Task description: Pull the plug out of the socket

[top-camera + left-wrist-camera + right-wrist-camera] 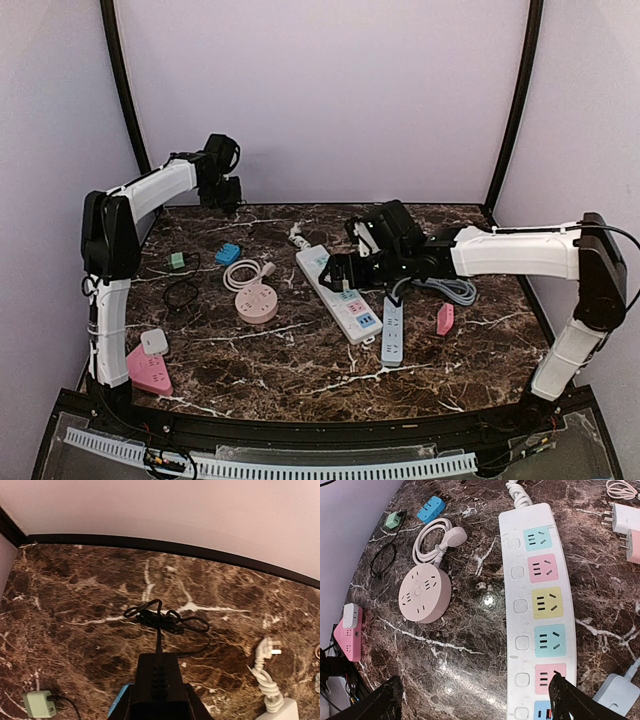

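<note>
Jaws, left gripper (159, 707): narrow, clamped on black plug (159, 672), held above far-left corner of table (75, 605). Cable (165, 621) runs from plug to tangle hanging in air below gripper. Jaws, right gripper (477, 705): spread wide, holding nothing, above white power strip (540, 605). Blue adapter (228, 252) on table between both arms.

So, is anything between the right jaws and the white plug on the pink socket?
Only the round pink strip lies low along that line to the plug. Passing above it looks clear.
</note>
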